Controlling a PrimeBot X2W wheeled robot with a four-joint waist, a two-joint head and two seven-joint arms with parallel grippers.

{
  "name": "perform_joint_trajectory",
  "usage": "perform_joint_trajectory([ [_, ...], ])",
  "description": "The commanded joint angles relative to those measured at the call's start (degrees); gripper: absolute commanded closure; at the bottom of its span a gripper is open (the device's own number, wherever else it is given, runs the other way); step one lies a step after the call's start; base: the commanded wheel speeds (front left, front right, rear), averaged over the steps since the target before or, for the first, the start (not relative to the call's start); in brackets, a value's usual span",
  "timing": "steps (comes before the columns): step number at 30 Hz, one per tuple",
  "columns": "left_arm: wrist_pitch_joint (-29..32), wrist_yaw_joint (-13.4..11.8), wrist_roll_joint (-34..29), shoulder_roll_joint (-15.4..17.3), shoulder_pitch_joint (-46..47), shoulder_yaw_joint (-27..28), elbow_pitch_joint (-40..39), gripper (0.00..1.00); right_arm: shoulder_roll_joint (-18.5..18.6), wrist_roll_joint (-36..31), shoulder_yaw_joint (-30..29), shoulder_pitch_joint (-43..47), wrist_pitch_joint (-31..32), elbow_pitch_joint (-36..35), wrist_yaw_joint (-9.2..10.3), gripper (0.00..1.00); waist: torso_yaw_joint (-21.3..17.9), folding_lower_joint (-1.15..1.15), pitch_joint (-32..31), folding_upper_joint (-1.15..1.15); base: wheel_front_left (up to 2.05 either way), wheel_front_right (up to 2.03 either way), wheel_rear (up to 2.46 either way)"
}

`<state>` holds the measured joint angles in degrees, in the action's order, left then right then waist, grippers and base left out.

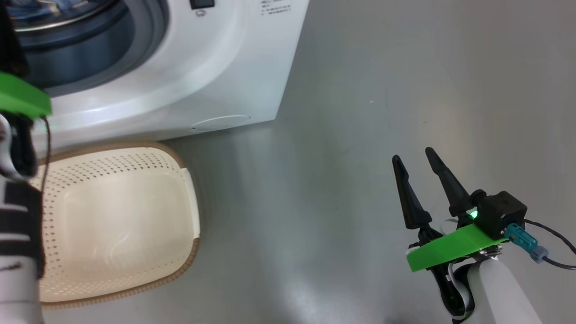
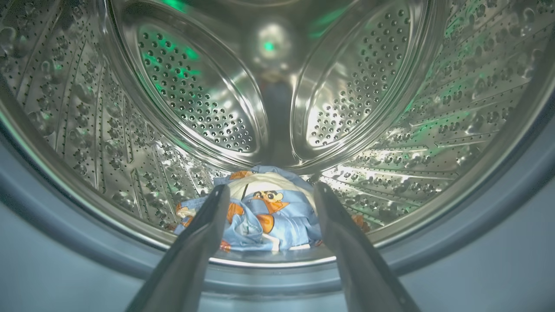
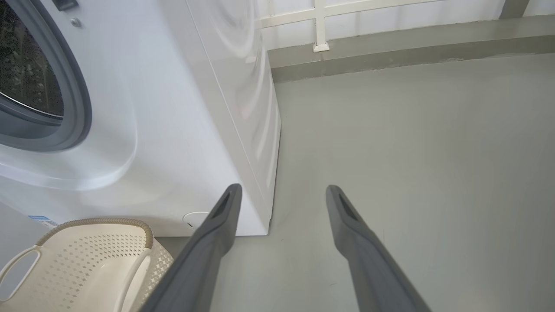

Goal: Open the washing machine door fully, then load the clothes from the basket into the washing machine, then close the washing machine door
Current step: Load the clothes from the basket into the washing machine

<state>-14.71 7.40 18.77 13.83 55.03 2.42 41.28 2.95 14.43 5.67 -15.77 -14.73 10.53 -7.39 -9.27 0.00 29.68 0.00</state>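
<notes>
Left gripper [image 2: 271,187] points straight into the washing machine [image 1: 216,67], fingers spread and pinching nothing. The clothes [image 2: 277,216] lie bunched on the drum [image 2: 86,108] bottom, near the machine's mouth. Right gripper [image 1: 412,154], fingers spread, hovers over the floor [image 1: 337,135] right of the machine. The basket [image 1: 112,146] stands just before the machine's front.

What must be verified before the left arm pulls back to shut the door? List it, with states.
1. Clothes lying inside the drum: ok.
2. Left pincer open, holding nothing: ok.
3. Basket empty: ok, as far as it shows.
4. Fabric clear of the grey rubber ring: cannot tell; it lies close to the drum's front lip.
5. Right pincer open, over bare floor, apart from the washing machine: ok.
6. Door's position: cannot tell.
</notes>
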Motion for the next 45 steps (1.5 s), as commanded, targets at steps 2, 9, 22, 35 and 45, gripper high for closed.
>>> perform_joint_trajectory([
  [2,-0.29,0.09,-0.63,2.03,-3.66,1.21,-3.04,0.00,-0.07,-0.75,0.73,-0.11,-0.27,-1.11,-0.10,0.00,1.05,0.00,-1.08,0.00,0.00,0.00,0.00],
  [9,-0.29,0.09,-0.93,0.37,-12.16,1.63,-7.40,0.00,-0.07,-1.62,-0.59,0.76,-0.27,-0.79,-0.10,0.00,2.79,0.00,-3.33,0.00,0.00,0.00,0.00],
  [22,-0.29,0.09,-2.35,-3.71,-29.03,4.46,-16.59,0.00,0.17,-3.41,-3.27,3.85,-0.27,0.04,-0.10,0.00,5.55,0.00,-8.90,0.00,0.00,0.00,0.00],
  [35,-0.29,0.09,-3.31,-6.19,-42.04,5.79,-22.46,0.00,1.50,-2.88,-3.69,8.51,-0.27,0.72,-0.10,0.00,5.70,0.00,-15.82,0.00,0.00,0.00,0.00],
  [45,-0.29,0.09,-3.87,-6.43,-50.62,5.82,-26.25,0.00,2.65,-2.37,-4.67,13.32,-0.27,0.59,-0.10,0.00,5.80,0.00,-20.54,0.00,0.00,0.00,0.00],
])
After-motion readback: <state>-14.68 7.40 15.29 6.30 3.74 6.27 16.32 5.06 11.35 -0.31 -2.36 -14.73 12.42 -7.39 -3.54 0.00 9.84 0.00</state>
